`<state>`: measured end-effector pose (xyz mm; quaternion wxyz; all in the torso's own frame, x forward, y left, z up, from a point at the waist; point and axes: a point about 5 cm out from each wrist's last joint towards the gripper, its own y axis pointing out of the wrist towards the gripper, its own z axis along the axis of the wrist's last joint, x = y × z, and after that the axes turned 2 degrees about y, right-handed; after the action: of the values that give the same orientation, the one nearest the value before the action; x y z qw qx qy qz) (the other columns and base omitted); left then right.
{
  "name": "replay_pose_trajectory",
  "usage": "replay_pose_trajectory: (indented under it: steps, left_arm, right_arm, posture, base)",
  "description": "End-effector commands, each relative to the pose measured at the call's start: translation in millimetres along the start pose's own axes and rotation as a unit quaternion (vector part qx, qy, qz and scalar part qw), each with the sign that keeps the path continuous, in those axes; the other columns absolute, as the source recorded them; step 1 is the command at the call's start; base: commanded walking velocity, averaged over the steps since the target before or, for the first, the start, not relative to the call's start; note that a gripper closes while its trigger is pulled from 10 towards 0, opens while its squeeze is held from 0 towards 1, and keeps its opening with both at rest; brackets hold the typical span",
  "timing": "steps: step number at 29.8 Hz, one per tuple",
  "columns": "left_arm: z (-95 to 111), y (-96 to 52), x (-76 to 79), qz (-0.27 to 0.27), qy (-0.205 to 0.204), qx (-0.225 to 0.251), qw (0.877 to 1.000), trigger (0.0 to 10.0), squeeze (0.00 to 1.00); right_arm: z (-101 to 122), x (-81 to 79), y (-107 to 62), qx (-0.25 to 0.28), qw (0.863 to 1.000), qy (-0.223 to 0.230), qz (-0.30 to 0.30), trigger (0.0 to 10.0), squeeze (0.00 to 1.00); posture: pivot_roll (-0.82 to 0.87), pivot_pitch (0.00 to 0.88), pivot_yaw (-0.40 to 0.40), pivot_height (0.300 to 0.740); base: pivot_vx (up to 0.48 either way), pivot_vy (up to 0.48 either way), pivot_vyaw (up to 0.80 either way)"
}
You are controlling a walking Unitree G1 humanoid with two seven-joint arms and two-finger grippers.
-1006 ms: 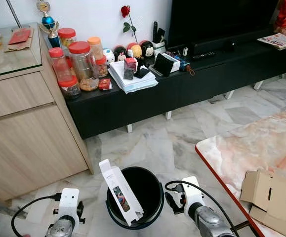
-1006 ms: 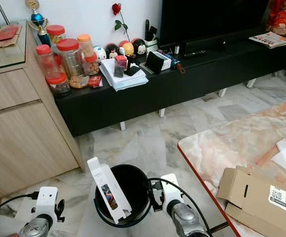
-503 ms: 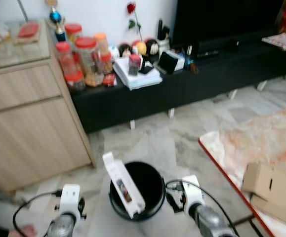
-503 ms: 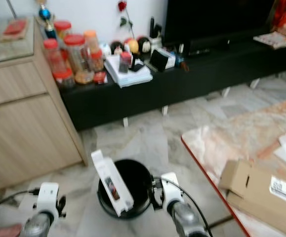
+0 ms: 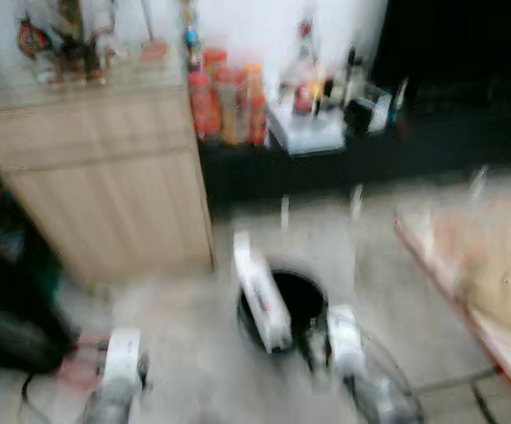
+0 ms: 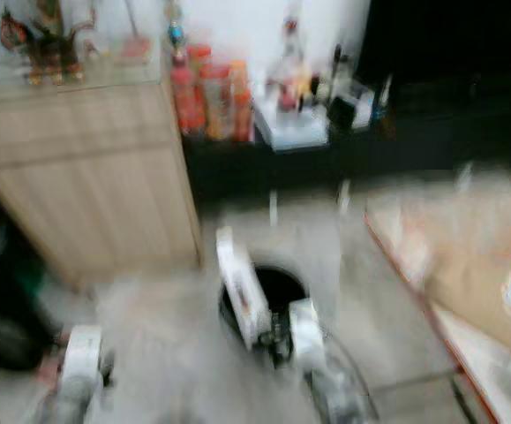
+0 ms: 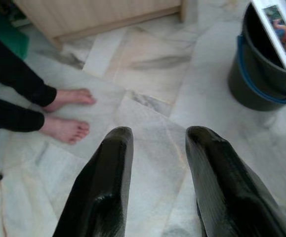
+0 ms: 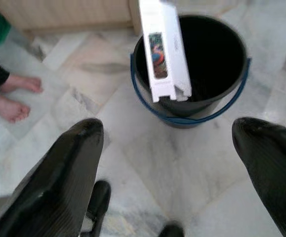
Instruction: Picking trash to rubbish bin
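Observation:
A black rubbish bin (image 5: 301, 299) with a blue handle stands on the marble floor, blurred in the eye views. A long white box (image 8: 162, 49) stands in it, leaning on the rim and sticking out above it. My right gripper (image 8: 170, 128) hangs low just short of the bin (image 8: 192, 114), open wide with nothing between its fingers. My left gripper (image 7: 160, 133) hangs over bare floor to the bin's left, open and empty; the bin (image 7: 261, 84) and the white box (image 7: 281, 29) are off to its side.
A person's bare feet (image 7: 66, 116) and dark trouser legs stand on the floor by my left gripper. A wooden cabinet (image 5: 105, 168) is at the back left, beside a black bench (image 5: 343, 150) with jars. A marble table (image 5: 476, 256) edges in at right.
The whole picture has swung and blurred, so the camera has moved; the cabinet now sits a little further right. A person in dark clothes has come into view at left. Both arms have moved across at about the same height.

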<state>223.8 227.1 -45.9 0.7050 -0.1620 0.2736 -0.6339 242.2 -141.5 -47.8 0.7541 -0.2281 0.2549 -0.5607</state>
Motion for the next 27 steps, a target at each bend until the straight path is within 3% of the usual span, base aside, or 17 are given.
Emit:
replay_pose_trajectory:
  steps: [1, 21, 27]
  left_arm:
    - [2.6, 1.0, 2.1, 0.0, -0.007, 0.005, 1.0, 10.0, 0.0]
    - [4.4, 1.6, 2.5, -0.001, -0.009, 0.007, 1.0, 10.0, 0.0]
    - [4.7, 1.8, 1.9, 0.002, -0.005, 0.006, 1.0, 10.0, 0.0]
  right_arm:
    - [-1.5, 4.8, -1.5, -0.003, 1.0, 0.005, -0.009, 10.0, 0.0]
    - [-0.7, 6.2, -1.7, -0.001, 1.0, 0.006, -0.011, 10.0, 0.0]
    - [-1.9, 6.6, -2.2, -0.002, 1.0, 0.006, -0.013, 10.0, 0.0]
  posture:
    - [-0.06, 0.016, 0.012, 0.74]
    - [-0.06, 0.017, 0.008, 0.74]
    - [-0.06, 0.017, 0.007, 0.74]
  base:
    - [-0.27, 0.0, 0.0]
    - [-0.259, 0.0, 0.0]
    - [0.0, 0.0, 0.0]
